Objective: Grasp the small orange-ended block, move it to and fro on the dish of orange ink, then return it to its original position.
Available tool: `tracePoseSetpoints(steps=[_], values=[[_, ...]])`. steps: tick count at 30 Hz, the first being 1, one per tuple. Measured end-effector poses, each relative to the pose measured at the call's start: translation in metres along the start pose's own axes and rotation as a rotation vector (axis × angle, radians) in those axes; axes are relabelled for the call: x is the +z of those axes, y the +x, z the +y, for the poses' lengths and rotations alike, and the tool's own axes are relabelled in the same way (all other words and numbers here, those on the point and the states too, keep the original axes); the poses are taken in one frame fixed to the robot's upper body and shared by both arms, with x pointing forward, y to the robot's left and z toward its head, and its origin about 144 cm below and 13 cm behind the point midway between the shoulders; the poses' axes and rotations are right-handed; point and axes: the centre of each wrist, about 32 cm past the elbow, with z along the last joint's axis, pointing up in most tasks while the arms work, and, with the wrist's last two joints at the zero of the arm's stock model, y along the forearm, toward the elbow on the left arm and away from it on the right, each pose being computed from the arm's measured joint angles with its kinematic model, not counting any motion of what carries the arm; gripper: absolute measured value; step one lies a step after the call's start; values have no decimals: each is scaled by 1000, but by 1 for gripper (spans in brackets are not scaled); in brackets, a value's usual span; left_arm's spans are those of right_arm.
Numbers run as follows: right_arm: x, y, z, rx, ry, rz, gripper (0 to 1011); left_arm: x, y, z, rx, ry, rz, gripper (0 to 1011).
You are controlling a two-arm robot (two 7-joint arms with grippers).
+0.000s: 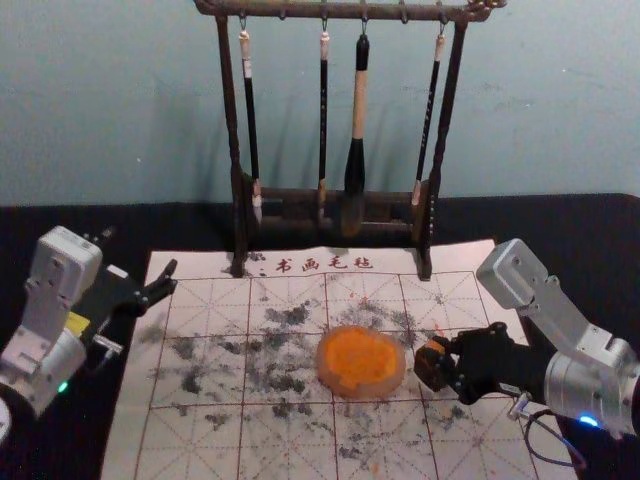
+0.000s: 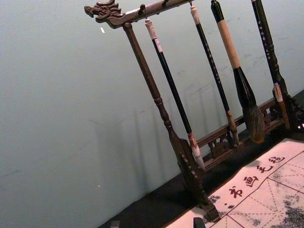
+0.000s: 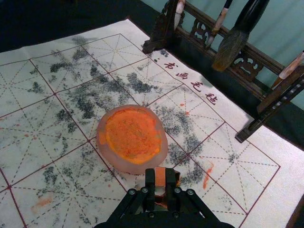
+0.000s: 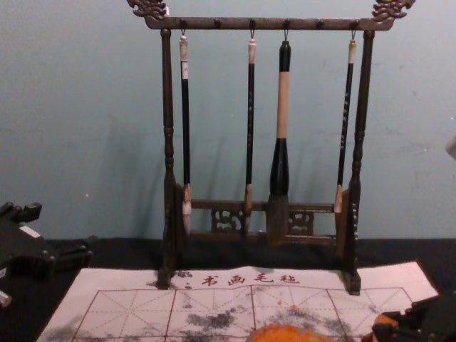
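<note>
Dark counter [image 1: 560, 215], printed mat [image 1: 200, 445] on it, brush rack [image 1: 231, 130] standing toward the back. You've got the R claw [image 1: 440, 364] low at the R side of the ink dish [image 3: 128, 167], closed w/ the orange-ended block [image 3: 160, 177] gripped between its fingers, just beside the dish (can't tell if it touches the mat, FYI). L claw [image 1: 140, 253]: by the mat's L edge, spread wide, nothing held.

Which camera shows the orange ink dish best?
The right wrist view: it looks down on the orange ink dish, large and nearly whole, just beyond the right pincer. The head view shows it whole but smaller, and the chest view catches its orange top, cut off by the bottom edge.
</note>
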Motion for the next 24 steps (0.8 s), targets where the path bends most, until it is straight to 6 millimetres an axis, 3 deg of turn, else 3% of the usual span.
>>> tracePoseSetpoints(steps=[24], values=[[-1,0,0,-1,4,-7,82,0,0,0,0,0,0,1001]])
